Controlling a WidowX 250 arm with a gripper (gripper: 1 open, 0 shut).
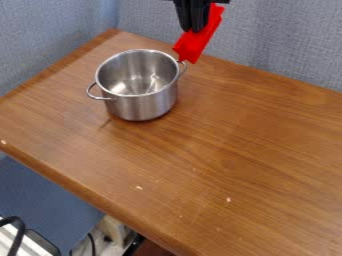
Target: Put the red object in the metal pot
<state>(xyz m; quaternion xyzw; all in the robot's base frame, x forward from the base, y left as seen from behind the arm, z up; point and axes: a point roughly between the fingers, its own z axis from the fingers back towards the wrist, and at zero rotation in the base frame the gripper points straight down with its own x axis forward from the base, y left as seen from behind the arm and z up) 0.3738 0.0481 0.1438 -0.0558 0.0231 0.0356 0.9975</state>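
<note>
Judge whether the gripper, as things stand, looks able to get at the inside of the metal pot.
Probably yes: the gripper, shut on the red object, is up by the metal pot's far right rim, and nothing visible covers the pot's open top.

No readable text, labels, brands, numbers or signs can be made out on anything in view.

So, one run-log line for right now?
gripper: shut on red block | block: raised, beside steel pot's rim in view | pot: upright on table | placement: pending
</note>
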